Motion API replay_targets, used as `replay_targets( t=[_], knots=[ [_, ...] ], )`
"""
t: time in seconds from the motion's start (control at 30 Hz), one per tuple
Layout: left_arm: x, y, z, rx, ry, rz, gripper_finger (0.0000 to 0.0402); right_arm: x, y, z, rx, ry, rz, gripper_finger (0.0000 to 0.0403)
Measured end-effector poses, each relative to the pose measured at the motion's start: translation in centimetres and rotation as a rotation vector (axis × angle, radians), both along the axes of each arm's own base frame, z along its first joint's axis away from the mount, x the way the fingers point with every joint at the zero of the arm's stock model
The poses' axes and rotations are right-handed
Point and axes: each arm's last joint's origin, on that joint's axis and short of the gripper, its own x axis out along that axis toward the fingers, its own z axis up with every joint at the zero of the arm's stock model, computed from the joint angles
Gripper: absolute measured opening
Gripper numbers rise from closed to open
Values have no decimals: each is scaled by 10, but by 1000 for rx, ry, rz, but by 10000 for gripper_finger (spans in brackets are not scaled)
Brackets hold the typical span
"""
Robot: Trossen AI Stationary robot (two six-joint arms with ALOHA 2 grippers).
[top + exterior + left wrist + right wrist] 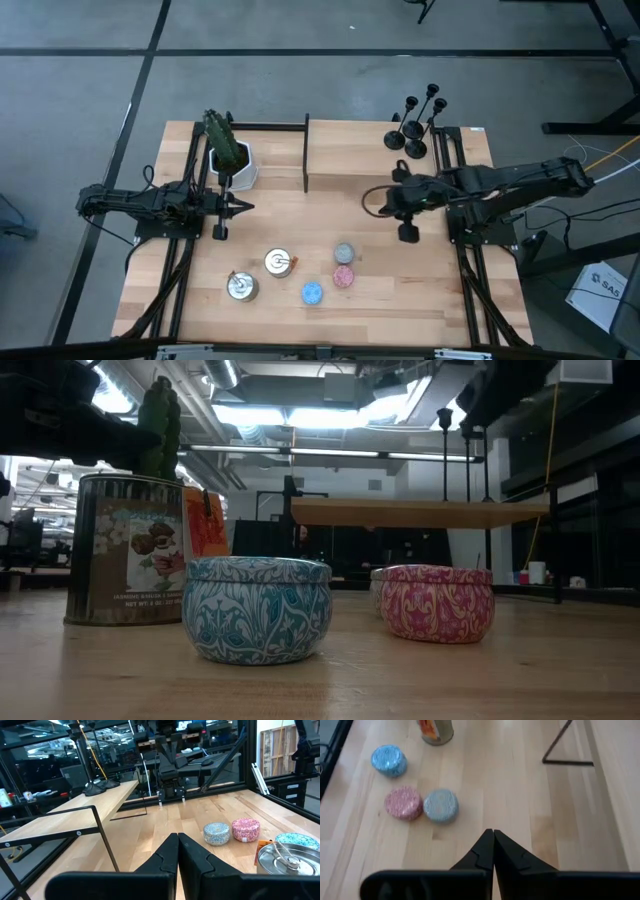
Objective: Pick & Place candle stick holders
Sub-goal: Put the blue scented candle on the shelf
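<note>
Cactus point(224, 140) in white pot point(234, 168)

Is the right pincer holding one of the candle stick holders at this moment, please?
No. In the high view the candle stick holders stand grouped at the table's far right corner, and the right pincer is shut on nothing.

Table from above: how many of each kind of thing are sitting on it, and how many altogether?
Black candle holders, far right corner: 3
Silver tins, near edge: 2
Small round candles, grey, pink, blue: 3
Potted cactus: 1
Total: 9
</note>
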Motion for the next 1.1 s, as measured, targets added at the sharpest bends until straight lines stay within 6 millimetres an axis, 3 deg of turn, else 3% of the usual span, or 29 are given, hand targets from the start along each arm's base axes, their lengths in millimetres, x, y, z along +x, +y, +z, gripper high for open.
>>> replay_targets(
  t=[0.13,0.27,0.37,0.7,1.1],
  knots=[
    [0,0,0,0,-1,0,4,-26,-4,-4,-6,52,-1,11],
    [0,0,0,0,-1,0,4,-44,-6,-21,64,64,-86,11],
    [0,0,0,0,-1,0,4,-51,-4,-36,95,39,-46,11],
    [0,0,0,0,-1,0,4,-78,13,-44,264,-340,365,11],
    [0,0,0,0,-1,0,4,-92,15,-90,216,-550,364,11]
  ],
)
